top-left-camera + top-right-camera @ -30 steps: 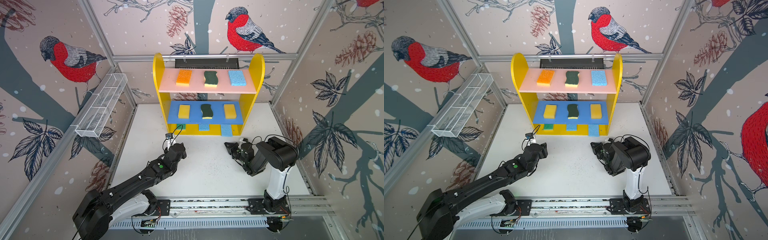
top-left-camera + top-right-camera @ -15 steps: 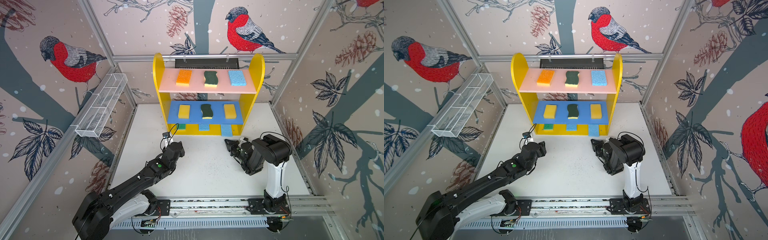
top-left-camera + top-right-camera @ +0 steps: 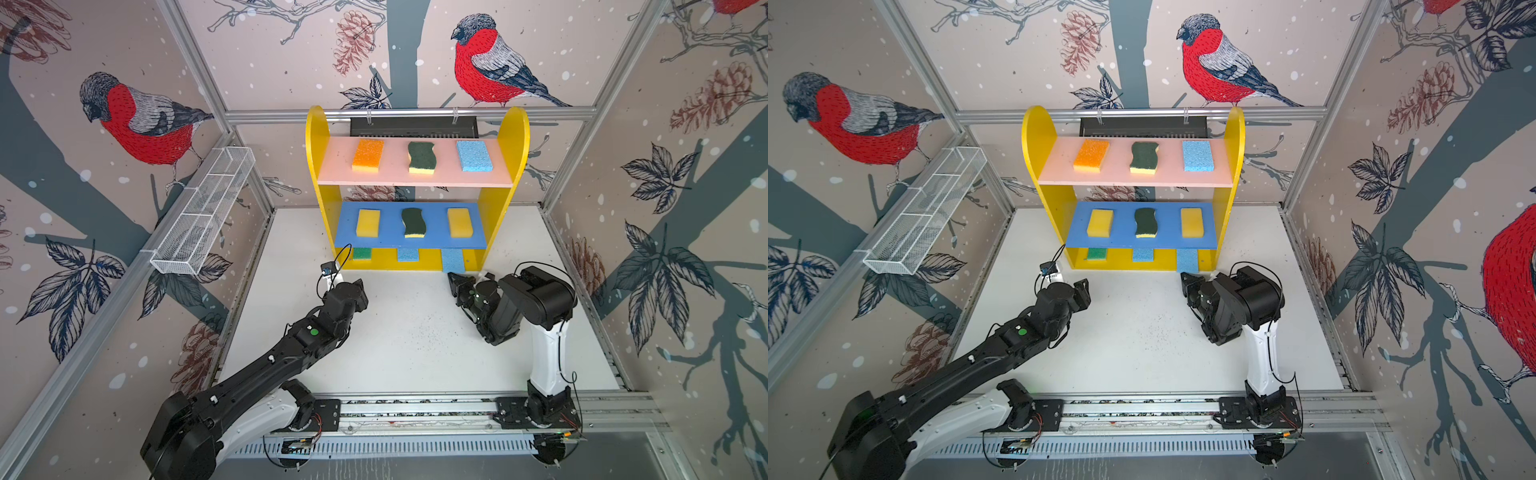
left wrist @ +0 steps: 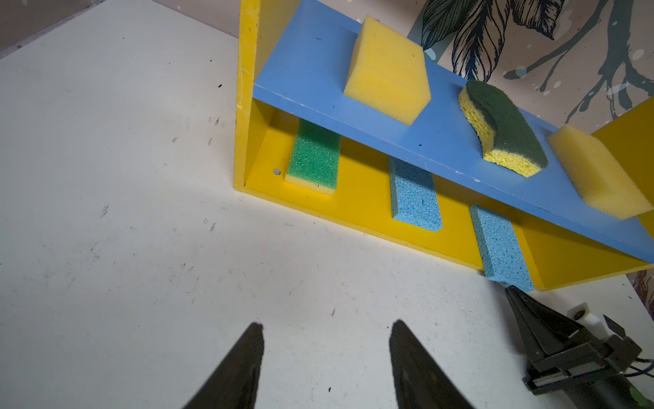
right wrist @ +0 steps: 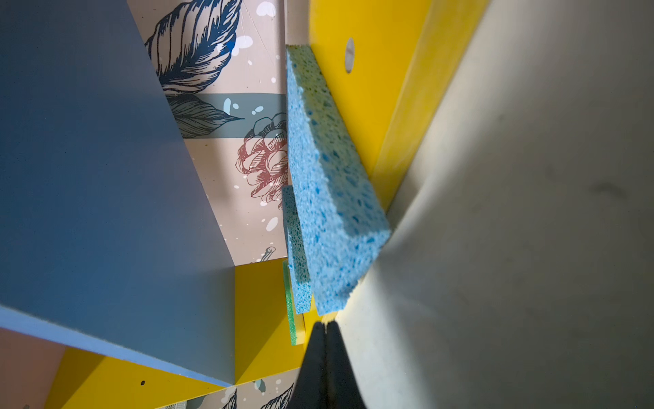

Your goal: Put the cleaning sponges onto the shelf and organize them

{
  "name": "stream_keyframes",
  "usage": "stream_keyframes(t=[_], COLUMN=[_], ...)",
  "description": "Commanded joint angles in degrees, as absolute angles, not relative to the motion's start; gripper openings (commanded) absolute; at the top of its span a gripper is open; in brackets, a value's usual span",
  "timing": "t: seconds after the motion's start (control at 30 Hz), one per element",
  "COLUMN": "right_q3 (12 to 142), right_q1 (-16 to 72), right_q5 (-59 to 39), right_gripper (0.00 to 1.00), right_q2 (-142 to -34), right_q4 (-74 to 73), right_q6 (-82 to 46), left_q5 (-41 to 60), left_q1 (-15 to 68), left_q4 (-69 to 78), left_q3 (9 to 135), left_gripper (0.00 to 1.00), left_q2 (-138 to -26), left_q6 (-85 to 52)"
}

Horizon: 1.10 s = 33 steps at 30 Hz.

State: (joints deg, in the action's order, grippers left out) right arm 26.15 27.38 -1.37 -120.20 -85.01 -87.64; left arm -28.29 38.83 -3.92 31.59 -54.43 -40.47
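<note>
The right pincer [image 5: 323,333], tips together, has crept up to the blue sponge [image 5: 329,198] overhanging the front right corner of the shelf [image 3: 318,137], probably to nudge it in. The left pincer [image 4: 327,329] stands apart, empty.

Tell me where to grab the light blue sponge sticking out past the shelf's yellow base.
Grip the light blue sponge at its overhanging front end, across the long sides, coming in low from the front. The blue board covers the rest from above. The right pincer is nearest.
</note>
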Motion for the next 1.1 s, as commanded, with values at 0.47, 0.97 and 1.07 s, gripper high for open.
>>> stream_keyframes(t=[0.47, 0.97, 1.07], right_q3=[25.97, 28.36, 28.95], right_q1=[28.41, 28.27, 27.97], right_q5=[2.02, 3.09, 3.07], right_gripper=[0.01, 0.01, 0.01], right_q2=[-117.74, -121.72, -122.05], right_q4=[-69.5, -69.02, -68.46], right_q6=[-88.03, -89.48, -89.52], left_q5=[-26.85, -26.85, -27.07], left_q1=[38.32, 38.24, 38.23], left_q4=[-5.98, -7.01, -7.21], left_q3=[31.22, 31.11, 31.02], left_gripper=[0.7, 0.73, 0.73], left_q2=[-52.0, -51.33, -51.24], left_q6=[-40.61, -40.97, -41.13])
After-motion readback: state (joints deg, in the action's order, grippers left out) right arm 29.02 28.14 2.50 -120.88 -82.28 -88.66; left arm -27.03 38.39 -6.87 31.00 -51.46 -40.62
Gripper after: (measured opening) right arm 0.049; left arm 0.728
